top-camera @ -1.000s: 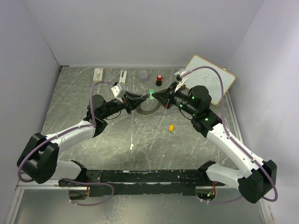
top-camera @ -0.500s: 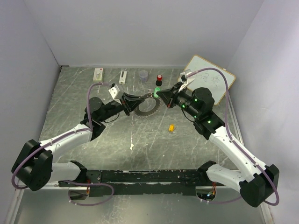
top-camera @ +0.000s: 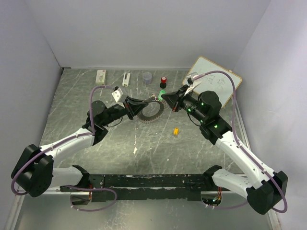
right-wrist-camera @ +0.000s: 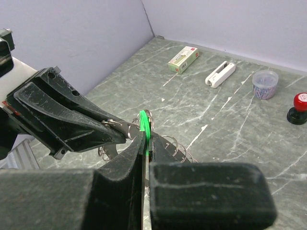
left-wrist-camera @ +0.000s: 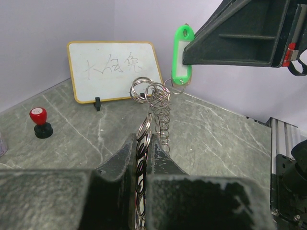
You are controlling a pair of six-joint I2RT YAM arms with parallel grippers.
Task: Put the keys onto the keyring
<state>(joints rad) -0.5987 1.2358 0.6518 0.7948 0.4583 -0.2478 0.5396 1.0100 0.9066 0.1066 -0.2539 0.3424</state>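
Observation:
The keyring (top-camera: 150, 111) is a large metal ring crowded with small silvery rings. My left gripper (top-camera: 145, 102) is shut on its rim and holds it on edge, lifted at the far side. In the left wrist view the rim (left-wrist-camera: 152, 103) rises from between my left gripper's (left-wrist-camera: 142, 141) fingers. My right gripper (top-camera: 166, 97) is shut on the green key (top-camera: 161, 92), a flat tag (left-wrist-camera: 182, 54) whose small wire loop hangs against the keyring's top rings. I cannot tell whether they are linked. In the right wrist view the tag (right-wrist-camera: 145, 125) stands edge-on in the right gripper (right-wrist-camera: 147, 139). The yellow-orange key (top-camera: 176, 131) lies on the table.
A small whiteboard (top-camera: 216, 80) leans at the back right. Along the back stand a red-topped black knob (top-camera: 163, 81), a grey cup (top-camera: 147, 77), a white clip-like tool (top-camera: 126, 78) and a small box (top-camera: 100, 75). Walls close in the left, back and right.
Over the last second both grippers drew a little apart, the green key and the keyring going with them. In the last half second hardly anything moved.

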